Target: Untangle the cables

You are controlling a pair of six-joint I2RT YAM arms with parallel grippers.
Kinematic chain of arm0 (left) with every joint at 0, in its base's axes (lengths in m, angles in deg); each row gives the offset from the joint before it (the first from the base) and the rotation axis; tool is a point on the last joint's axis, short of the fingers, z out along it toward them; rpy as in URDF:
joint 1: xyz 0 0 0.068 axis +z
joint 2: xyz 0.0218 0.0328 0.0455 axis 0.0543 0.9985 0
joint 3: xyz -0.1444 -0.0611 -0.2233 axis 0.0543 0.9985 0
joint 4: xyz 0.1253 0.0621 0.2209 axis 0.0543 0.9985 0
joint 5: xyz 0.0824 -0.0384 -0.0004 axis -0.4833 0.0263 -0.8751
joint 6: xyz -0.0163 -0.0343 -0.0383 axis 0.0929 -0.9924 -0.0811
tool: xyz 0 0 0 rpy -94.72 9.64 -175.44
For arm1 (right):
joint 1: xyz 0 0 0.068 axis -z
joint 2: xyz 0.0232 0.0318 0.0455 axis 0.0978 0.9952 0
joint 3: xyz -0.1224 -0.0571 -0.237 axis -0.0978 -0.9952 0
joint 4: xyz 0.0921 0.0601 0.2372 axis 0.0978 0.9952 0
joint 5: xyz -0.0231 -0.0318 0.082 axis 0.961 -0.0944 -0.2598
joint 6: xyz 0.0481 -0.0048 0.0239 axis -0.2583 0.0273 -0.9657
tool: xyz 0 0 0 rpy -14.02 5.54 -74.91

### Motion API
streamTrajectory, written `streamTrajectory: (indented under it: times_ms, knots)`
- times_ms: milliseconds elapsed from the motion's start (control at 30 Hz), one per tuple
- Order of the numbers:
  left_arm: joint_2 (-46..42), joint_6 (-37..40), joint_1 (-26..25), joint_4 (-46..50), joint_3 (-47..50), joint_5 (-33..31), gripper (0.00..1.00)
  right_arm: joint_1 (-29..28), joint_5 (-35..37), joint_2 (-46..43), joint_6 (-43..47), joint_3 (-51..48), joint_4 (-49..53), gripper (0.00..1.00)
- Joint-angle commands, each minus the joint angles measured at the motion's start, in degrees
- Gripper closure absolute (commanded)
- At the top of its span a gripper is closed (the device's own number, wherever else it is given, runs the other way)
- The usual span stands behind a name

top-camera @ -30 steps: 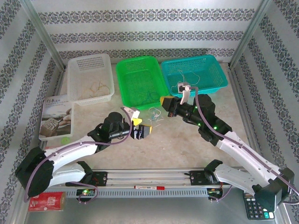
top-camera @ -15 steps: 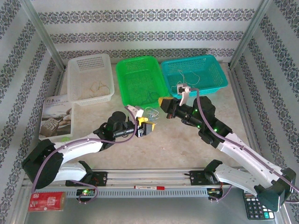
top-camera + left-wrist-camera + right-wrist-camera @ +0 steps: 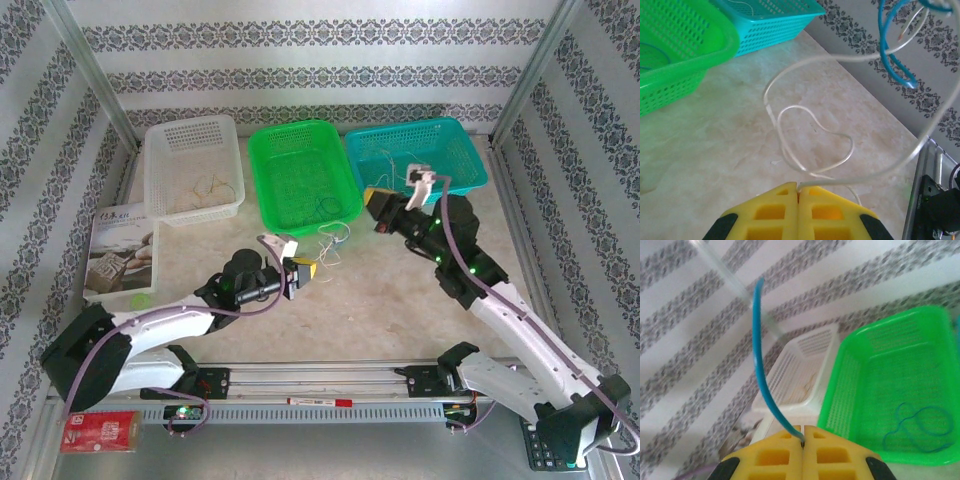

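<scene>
Cables (image 3: 334,240) hang as a small tangle above the table (image 3: 390,300), just off the near edge of the green basket (image 3: 262,190), strung between both arms.

Top view: left gripper (image 3: 308,270) is low, on the tangle's near-left side. Right gripper (image 3: 374,198) is raised beside the front rim of the teal basket (image 3: 480,172). Likely reason for the split: each holds one strand, so drawing apart should separate them. There is open table near and right of the tangle. Baskets block the far side. Booklet (image 3: 120,250) and white basket (image 3: 152,195) are well left.

Left wrist view: the yellow pads are pressed together, pinching the whitish cable (image 3: 852,146) right at the tips. It loops over bare table, then sweeps up to the right, crossing a blue cable (image 3: 882,45) that hangs in the air. The green basket's corner is close on the left and a metal rail (image 3: 932,165) stands at right. Best room looks to be back toward the near edge.

Right wrist view: the pads are pressed together on the blue cable's end, which arcs up from the tips. The green basket below holds another blue loop (image 3: 920,424), and the white basket lies beyond it. Risk: that crossing may snag if the pull is quick.
</scene>
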Motion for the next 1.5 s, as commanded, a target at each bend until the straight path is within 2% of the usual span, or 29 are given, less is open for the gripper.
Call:
streamTrajectory:
  times_ms: [0, 67, 200, 333, 467, 700, 833, 1067, 1300, 1367, 1467]
  knots:
    - [-5.05, -3.89, -0.83, 2.79, 3.01, -6.75, 1.0, 5.82, -2.32, -1.73, -2.63, 2.68, -1.84, 1.0]
    - [-8.84, -6.52, -0.83, 7.2, 4.89, -10.35, 1.0, 10.23, -3.17, -1.95, -4.24, 2.92, -1.95, 1.0]
    - [-16.06, -10.68, -0.83, 12.75, 8.93, -13.26, 1.0, 16.29, -4.01, -2.07, -6.72, 2.71, -2.78, 1.0]
    - [-22.4, -11.77, -0.83, 19.78, 10.6, -14.44, 1.0, 18.26, -4.51, -1.8, -7.61, 2.27, -3.56, 1.0]
    - [-25.13, -11.71, -0.83, 24.2, 10.95, -15.29, 1.0, 18.62, -3.49, -1.81, -7.52, 2.05, -3.33, 1.0]
    - [-22.82, -11.71, -0.83, 24.69, 10.9, -15.91, 1.0, 20.48, -1.86, -2.44, -6.5, 2.89, -2.1, 1.0]
    - [-20.78, -12.54, -0.84, 24.95, 10.87, -16.37, 1.0, 25.53, -0.48, -2.52, -6.31, 3.52, -0.91, 1.0]
    - [-17.55, -13.54, -0.74, 24.55, 10.56, -16.82, 1.0, 35.7, -0.4, -2.32, -12.65, 2.34, -4.3, 1.0]
    - [-15.96, -13.43, -0.74, 25.97, 10.22, -17.8, 1.0, 39.92, 2.06, -2.24, -14.29, 2.54, -3.43, 1.0]
    - [-15.95, -13.46, -0.74, 24.75, 10.73, -16.84, 1.0, 41.84, -0.34, -1.67, -17.13, 1.85, -5.34, 1.0]
    - [-16.08, -13.45, -0.81, 23.18, 10.67, -16.39, 1.0, 40.91, -4.29, -0.43, -17.68, 1.52, -7.12, 1.0]
